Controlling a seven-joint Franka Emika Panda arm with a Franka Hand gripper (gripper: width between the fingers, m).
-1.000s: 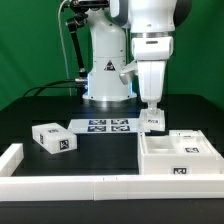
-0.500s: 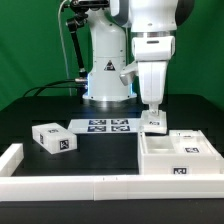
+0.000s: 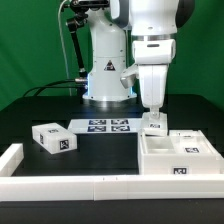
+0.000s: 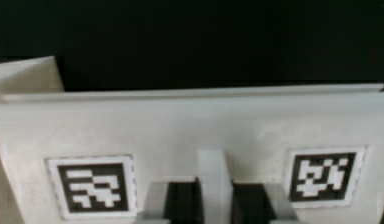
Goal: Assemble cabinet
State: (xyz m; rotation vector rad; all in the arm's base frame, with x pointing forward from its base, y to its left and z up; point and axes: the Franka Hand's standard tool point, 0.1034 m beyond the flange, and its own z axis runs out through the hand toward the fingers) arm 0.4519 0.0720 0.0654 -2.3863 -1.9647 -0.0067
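Observation:
My gripper (image 3: pixel 153 115) hangs over the far left corner of the cabinet box (image 3: pixel 176 158), a large open white box with tags, at the exterior view's right. It is shut on a small white tagged piece (image 3: pixel 154 124) held just above the box's far wall. In the wrist view the gripper (image 4: pixel 210 206) grips a thin white edge between its dark fingers (image 4: pixel 176 205), in front of a white panel (image 4: pixel 189 125) with two tags. A loose white drawer block (image 3: pixel 53 139) lies on the table at the left.
The marker board (image 3: pixel 105 126) lies flat between the drawer block and the cabinet box. A low white border rail (image 3: pixel 90 186) runs along the front and up the left side. The robot base (image 3: pixel 105 65) stands behind.
The gripper, with the small white piece in it, has barely moved.

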